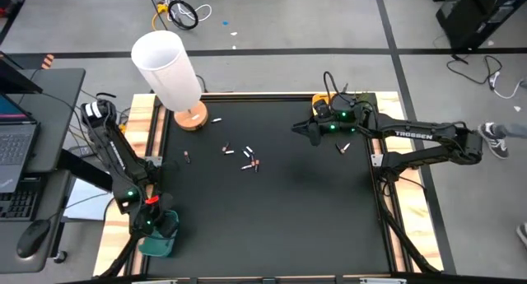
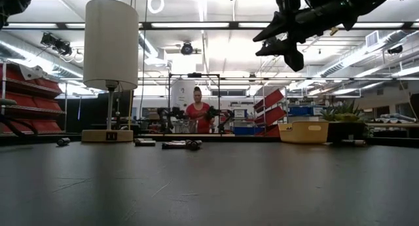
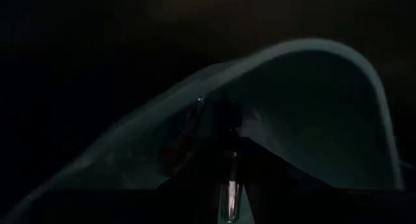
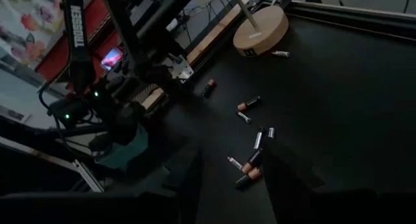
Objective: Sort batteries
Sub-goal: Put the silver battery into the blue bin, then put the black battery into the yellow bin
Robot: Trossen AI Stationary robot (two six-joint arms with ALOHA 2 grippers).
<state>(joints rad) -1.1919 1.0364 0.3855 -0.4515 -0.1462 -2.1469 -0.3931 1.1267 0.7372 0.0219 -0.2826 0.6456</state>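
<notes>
The left tool (image 1: 156,230) was held low over the teal tray (image 1: 158,244) at the counter's (image 1: 280,218) near left corner; its spread could not be told. The right tool (image 1: 306,129), fingers parted and empty, was raised near the far right corner. Small cylindrical batteries (image 1: 247,159) lay scattered mid-counter, with bare black surface nearer.
</notes>
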